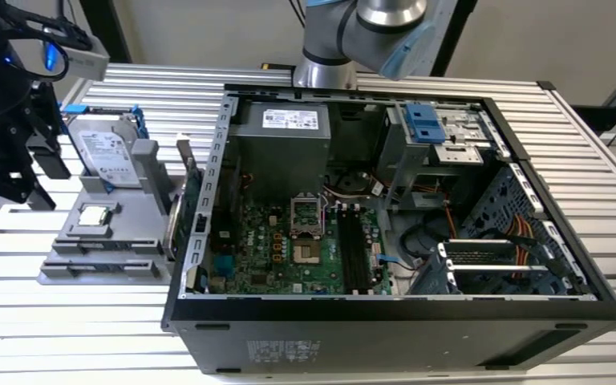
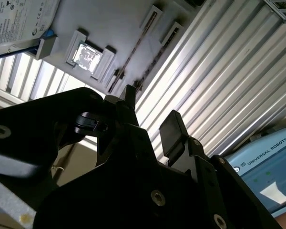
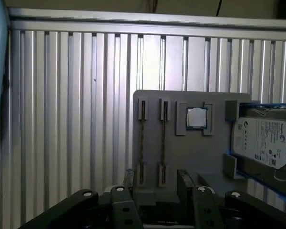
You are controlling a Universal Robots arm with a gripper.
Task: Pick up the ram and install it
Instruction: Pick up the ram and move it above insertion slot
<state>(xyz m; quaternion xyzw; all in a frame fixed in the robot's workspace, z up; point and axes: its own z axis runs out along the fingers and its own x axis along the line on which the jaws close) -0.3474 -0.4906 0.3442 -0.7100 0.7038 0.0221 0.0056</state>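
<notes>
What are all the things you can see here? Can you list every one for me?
ram sticks: two, dark green, standing on edge in slots of the holder
processor chip: one, silver, in a square pocket of the holder, beside the ram sticks
hard drive: one, silver in a blue frame, at the holder's far end, past the chip
holder: one, grey, on the table at the exterior view's left of the computer case
computer case: one, black, open, green board inside, on the table
table: one, silver, slatted
device with a screen: one, light blue, past the table's edge
arm: one, silver and light blue, behind the case
hand: one, black, open, empty, close to the ram sticks
</notes>
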